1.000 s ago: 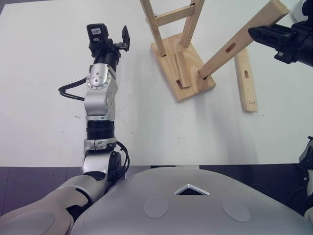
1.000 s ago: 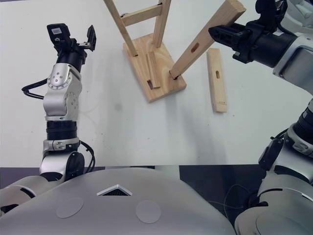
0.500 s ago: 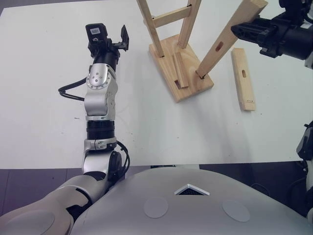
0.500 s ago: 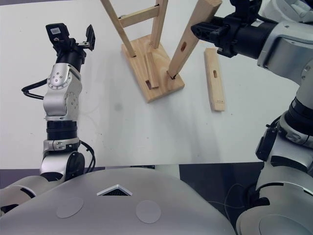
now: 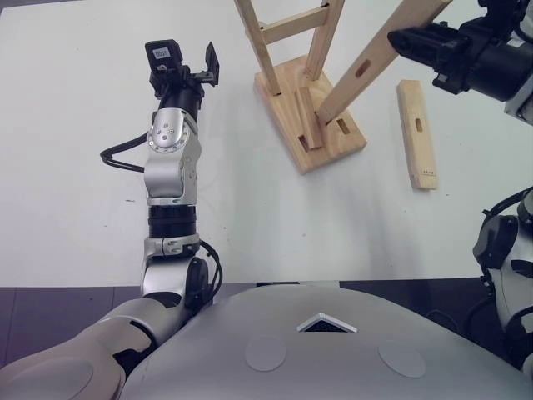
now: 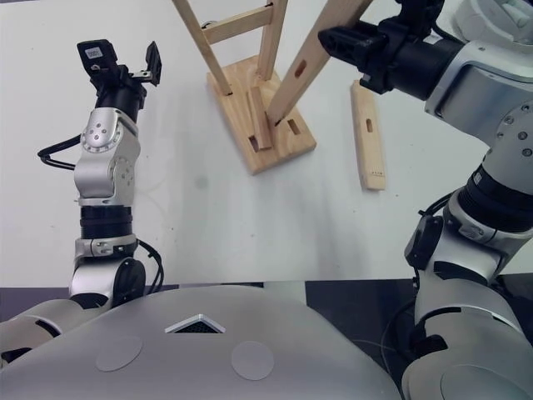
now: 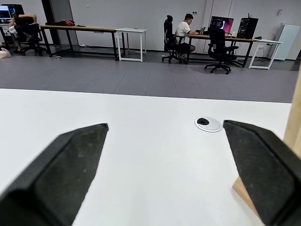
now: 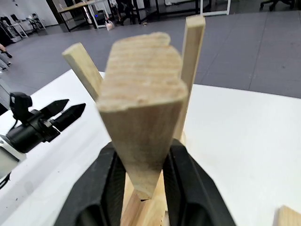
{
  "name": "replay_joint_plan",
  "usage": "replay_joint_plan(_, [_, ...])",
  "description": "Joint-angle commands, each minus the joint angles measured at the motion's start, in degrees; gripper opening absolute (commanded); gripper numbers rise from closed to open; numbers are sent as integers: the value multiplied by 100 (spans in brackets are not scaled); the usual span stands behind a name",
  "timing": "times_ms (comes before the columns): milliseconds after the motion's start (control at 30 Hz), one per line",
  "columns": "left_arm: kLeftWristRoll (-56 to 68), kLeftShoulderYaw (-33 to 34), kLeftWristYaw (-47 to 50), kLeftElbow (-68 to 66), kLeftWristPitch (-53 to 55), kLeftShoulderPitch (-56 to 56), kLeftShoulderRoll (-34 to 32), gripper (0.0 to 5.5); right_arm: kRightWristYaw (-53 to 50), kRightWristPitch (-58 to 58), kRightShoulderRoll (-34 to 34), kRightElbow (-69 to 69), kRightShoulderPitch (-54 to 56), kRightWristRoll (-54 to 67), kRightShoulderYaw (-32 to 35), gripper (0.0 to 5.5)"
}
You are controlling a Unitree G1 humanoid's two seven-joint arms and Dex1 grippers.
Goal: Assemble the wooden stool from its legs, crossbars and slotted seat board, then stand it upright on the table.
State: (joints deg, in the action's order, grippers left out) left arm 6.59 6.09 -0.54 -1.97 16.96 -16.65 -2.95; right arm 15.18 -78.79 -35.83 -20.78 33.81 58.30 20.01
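On the white worktop point(image 6: 250, 225), toward its far side, lies the slotted seat board point(image 6: 281, 150). Two legs point(image 6: 204, 42) stand up from its far end, joined by a crossbar point(image 6: 241, 25). The right gripper point(image 6: 337, 37) is clamped around a third leg point(image 6: 287, 92) near its upper end. This leg tilts steeply, and its lower end sits at the middle of the board, against a raised strip point(image 6: 255, 117) and just beside an open slot point(image 6: 292, 126). A fourth leg point(image 6: 369, 142) lies flat on the worktop, right of the board and apart from it. The left gripper point(image 6: 125, 62) hangs near the far left, well apart from the board.
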Motion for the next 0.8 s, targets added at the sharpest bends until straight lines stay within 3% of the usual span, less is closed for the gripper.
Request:
replay_joint_plan(33, [1194,269,-1097,750,638,224,-267,451,901,244,-863,376,169,-32,127,104])
replay_joint_plan(167, [2849,458,-2872,1847,1576,452,-1206,451,2399,1179,-1469,663,54,-281,-87,104])
replay_joint_plan(267, [3720,365,-3310,1897,2024,-446,-1214,451,3342,1648,-1516,674,230,-130,-203,104])
replay_joint_plan(467, [3250,-1012,-4132,1759,2072,-1428,-1433,451,4287,2020,-1583,944,726,-301,-752,104])
replay_joint_plan(700, [3030,-1457,-4731,1729,2082,-1423,-1926,451,4643,2213,-1565,1010,1127,-492,-1117,104])
replay_joint_plan(800, [2912,-1454,-4693,1536,2036,-1503,-1894,409,4748,2258,-1613,907,1064,-514,-1164,104])
